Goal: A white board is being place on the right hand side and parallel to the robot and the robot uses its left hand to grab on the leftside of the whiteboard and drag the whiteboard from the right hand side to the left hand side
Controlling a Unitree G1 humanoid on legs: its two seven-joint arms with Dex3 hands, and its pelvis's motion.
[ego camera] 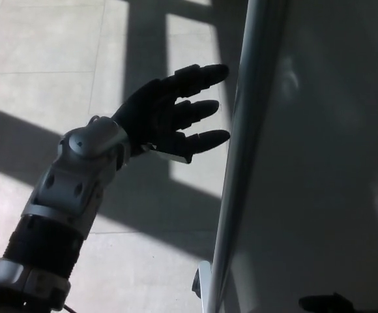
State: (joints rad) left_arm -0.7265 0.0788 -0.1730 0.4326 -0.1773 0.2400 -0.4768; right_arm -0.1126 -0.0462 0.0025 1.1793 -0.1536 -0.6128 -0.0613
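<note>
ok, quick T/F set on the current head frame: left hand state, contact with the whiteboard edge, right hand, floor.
1. The left hand is open, fingers spread. True.
2. The left hand already grips the whiteboard frame. False: its fingertips lie just short of the frame's left edge, closed on nothing.
3. The whiteboard fills the right part of the view. True.
4. The right hand holds the board's far side. False: only part of it shows, at the bottom right, not holding that side.
5. The floor is tiled, with sunlit patches and shadow bands. True.
6. The left arm comes in from the top. False: it comes in from the bottom left.
</note>
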